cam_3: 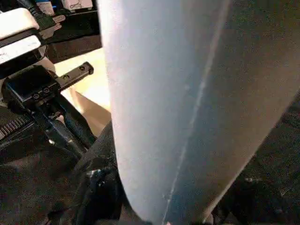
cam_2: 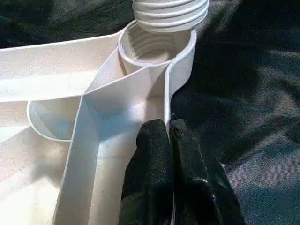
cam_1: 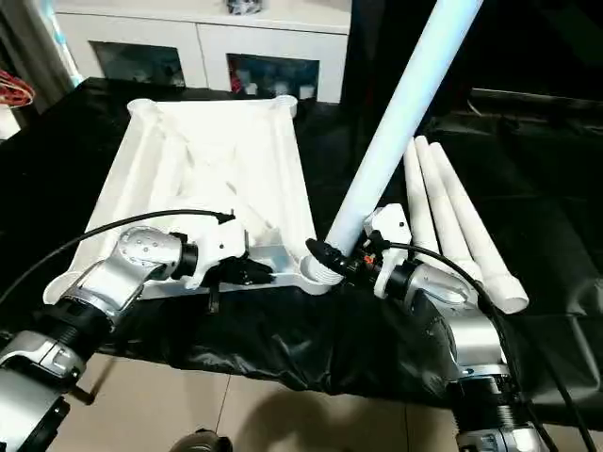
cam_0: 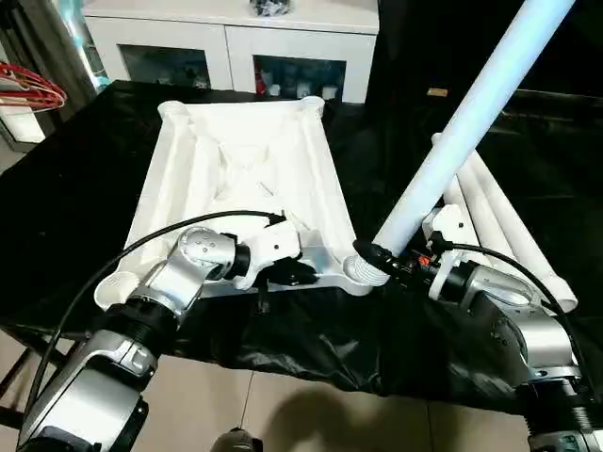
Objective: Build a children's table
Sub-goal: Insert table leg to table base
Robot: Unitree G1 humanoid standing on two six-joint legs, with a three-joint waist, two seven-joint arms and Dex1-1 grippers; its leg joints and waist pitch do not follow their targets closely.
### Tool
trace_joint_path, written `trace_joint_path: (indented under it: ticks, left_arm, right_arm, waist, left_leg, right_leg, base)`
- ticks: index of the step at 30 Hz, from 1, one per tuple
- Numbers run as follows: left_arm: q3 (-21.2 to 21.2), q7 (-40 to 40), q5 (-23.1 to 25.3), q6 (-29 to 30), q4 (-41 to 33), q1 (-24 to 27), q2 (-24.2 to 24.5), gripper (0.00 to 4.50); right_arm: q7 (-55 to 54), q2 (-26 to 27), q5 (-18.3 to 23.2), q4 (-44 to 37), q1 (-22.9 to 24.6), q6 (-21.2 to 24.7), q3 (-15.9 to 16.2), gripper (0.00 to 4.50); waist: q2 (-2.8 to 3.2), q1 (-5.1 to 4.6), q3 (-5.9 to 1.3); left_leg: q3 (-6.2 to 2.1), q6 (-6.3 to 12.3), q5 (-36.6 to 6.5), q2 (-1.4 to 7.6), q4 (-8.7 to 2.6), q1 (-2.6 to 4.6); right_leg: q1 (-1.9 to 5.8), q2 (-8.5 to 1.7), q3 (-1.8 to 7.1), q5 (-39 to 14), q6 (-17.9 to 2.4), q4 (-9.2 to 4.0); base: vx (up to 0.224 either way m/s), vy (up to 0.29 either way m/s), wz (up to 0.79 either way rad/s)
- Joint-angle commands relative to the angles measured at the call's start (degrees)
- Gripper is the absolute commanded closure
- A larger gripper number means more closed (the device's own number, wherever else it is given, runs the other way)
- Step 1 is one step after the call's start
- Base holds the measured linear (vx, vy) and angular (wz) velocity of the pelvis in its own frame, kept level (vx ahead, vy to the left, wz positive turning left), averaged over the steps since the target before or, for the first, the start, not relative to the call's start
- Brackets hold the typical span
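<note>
I'm pinching the near rim of the tabletop with my left tool, fingers closed flat on the thin wall just beside the near-right corner socket. That is to pin the top down, I judge, so it isn't sliding on the black cloth while the leg goes in. The top is lying ribbed side up on the worktop, sockets facing up.

My right tool is gripping a leg low down, near its threaded end, jaws half spread around the tube. I'm holding the leg slanted, top leaning far and right, with the threads sitting at the mouth of that socket. Not seated yet, I'd say; the slant wants correcting before any turning.

Three spare legs are lying side by side on the right, just beyond my right arm, close enough to be knocked if I swing out. A white cabinet is standing at the far side, well clear. Cables are looping over both forearms. My left fingers are close to the socket, so room there is tight.
</note>
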Motion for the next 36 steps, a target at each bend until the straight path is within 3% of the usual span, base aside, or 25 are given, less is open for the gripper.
trace_joint_path:
  ticks: [1, 6, 7, 10, 16, 18, 20, 24, 34, 35, 36]
  left_arm:
    - [0.46, -0.44, 1.27, 1.34, 2.89, -0.11, 1.25, 4.50]
    - [0.48, -3.18, 0.46, 3.82, 2.46, 0.13, 1.47, 4.50]
    - [0.77, -3.34, 0.17, 3.95, 2.60, 0.12, 1.29, 4.06]
    - [0.77, -1.94, 1.07, 2.35, 3.12, -0.04, 1.25, 3.89]
    - [1.01, -2.06, 1.57, 1.98, 3.57, -0.20, 1.45, 3.85]
    - [1.12, -2.33, 1.38, 2.37, 3.50, -0.22, 1.53, 3.85]
    - [1.65, -2.58, 1.01, 2.46, 3.86, -0.37, 1.35, 4.24]
    - [3.05, -3.79, -0.66, 2.33, 3.71, -0.28, 0.67, 4.44]
    - [4.15, -5.29, -2.18, 2.28, 3.18, 0.82, 0.08, 4.44]
    - [4.17, -5.36, -2.24, 2.40, 3.20, 0.83, 0.06, 4.04]
    - [4.58, -6.06, -2.80, 3.70, 3.49, 0.85, -0.21, 3.93]
  right_arm:
    - [0.20, -0.50, -0.05, 0.00, -0.65, 0.35, -0.08, 2.60]
    - [0.23, -0.38, -0.16, 0.36, -0.97, 0.31, 0.08, 2.60]
    - [0.24, -0.36, -0.15, 0.39, -1.01, 0.30, 0.09, 2.60]
    - [0.24, -0.36, -0.22, 0.49, -1.05, 0.21, 0.12, 2.60]
    - [0.29, -0.30, -0.23, 0.63, -1.11, 0.08, 0.16, 2.60]
    - [0.31, -0.28, -0.23, 0.68, -1.15, 0.04, 0.17, 2.60]
    - [0.33, -0.22, -0.22, 0.80, -1.27, 0.01, 0.18, 2.60]
    - [0.44, -0.21, -0.21, 0.88, -1.43, 0.06, 0.21, 2.60]
    - [0.63, -0.30, -0.26, 0.72, -1.37, 0.20, 0.25, 2.60]
    - [0.62, -0.30, -0.26, 0.72, -1.37, 0.20, 0.25, 2.60]
    - [0.60, -0.26, -0.27, 0.64, -1.35, 0.22, 0.26, 2.60]
  waist:
    - [-0.65, 0.20, -4.02]
    - [-0.61, 0.18, -4.13]
    - [-0.63, 0.22, -4.20]
    - [-0.67, 0.21, -4.20]
    - [-0.54, 0.46, -4.06]
    - [-0.53, 0.48, -4.07]
    - [-0.55, 0.48, -4.12]
    - [-0.54, 0.44, -4.17]
    - [-0.51, 0.34, -4.16]
    - [-0.48, 0.35, -4.13]
    - [-0.52, 0.30, -4.09]
  left_leg:
    - [-0.78, 0.17, -12.45, 2.03, -4.27, 0.90]
    - [-0.69, 0.47, -11.43, 1.97, -4.16, 0.87]
    - [-0.66, 0.67, -10.88, 1.95, -4.09, 0.88]
    - [-0.63, 1.08, -10.41, 1.94, -4.04, 0.84]
    - [-0.70, 0.42, -12.30, 2.14, -4.30, 1.04]
    - [-0.72, 0.27, -12.45, 2.15, -4.34, 1.02]
    - [-0.71, 0.28, -12.32, 2.15, -4.33, 1.02]
    - [-0.71, 0.39, -11.59, 2.10, -4.31, 0.90]
    - [-0.63, 1.01, -10.82, 2.09, -4.25, 0.89]
    - [-0.65, 0.93, -10.98, 2.11, -4.29, 0.89]
    - [-0.61, 0.79, -11.37, 2.06, -4.31, 0.95]
  right_leg:
    - [2.50, -4.79, 2.35, -11.08, -11.29, -5.05]
    - [2.51, -4.80, 2.33, -9.30, -11.88, -4.88]
    - [2.56, -4.81, 2.33, -8.39, -12.11, -4.83]
    - [2.54, -4.66, 2.30, -7.16, -12.27, -4.77]
    - [2.38, -4.81, 2.32, -9.83, -11.94, -5.00]
    - [2.42, -4.89, 2.35, -10.22, -11.82, -5.04]
    - [2.41, -4.88, 2.37, -10.03, -11.81, -5.03]
    - [2.48, -4.85, 2.31, -8.69, -12.04, -4.84]
    - [2.54, -4.78, 2.28, -6.96, -12.52, -4.80]
    - [2.55, -4.79, 2.28, -7.22, -12.52, -4.81]
    - [2.54, -4.81, 2.31, -8.10, -12.39, -4.94]
  base:
    - [0.000, 0.000, 0.00]
    - [0.000, 0.000, 0.00]
    - [0.000, 0.000, 0.00]
    - [0.000, 0.000, 0.00]
    - [0.000, 0.000, 0.00]
    - [0.000, 0.000, 0.00]
    - [0.000, 0.000, 0.00]
    - [0.000, 0.000, 0.00]
    - [0.000, 0.000, 0.00]
    - [0.000, 0.000, 0.00]
    - [0.000, 0.000, 0.00]
